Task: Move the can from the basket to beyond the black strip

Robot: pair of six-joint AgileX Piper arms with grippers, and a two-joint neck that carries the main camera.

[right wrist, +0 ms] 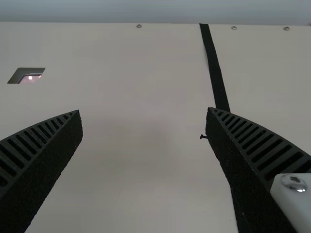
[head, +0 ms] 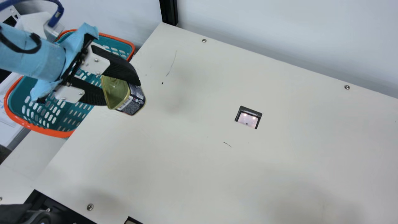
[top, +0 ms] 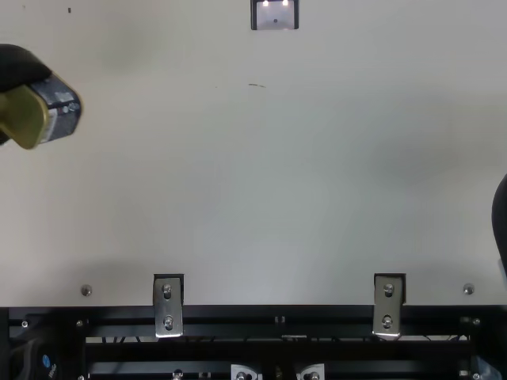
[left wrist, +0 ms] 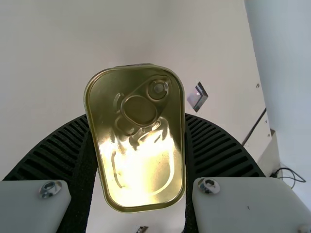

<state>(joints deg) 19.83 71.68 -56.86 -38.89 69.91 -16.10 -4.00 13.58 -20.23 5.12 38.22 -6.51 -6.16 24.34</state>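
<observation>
Two ribbed fingers of the left gripper are pinching one rounded-rectangular pull-tab can by its long sides, holding it above the table. Its gold lid is facing back toward the wrist, its long axis running crosswise to the line between both fingers. One teal basket is sitting beneath and behind them. The right gripper's two fingers are standing spread, with one black strip passing behind one of them.
</observation>
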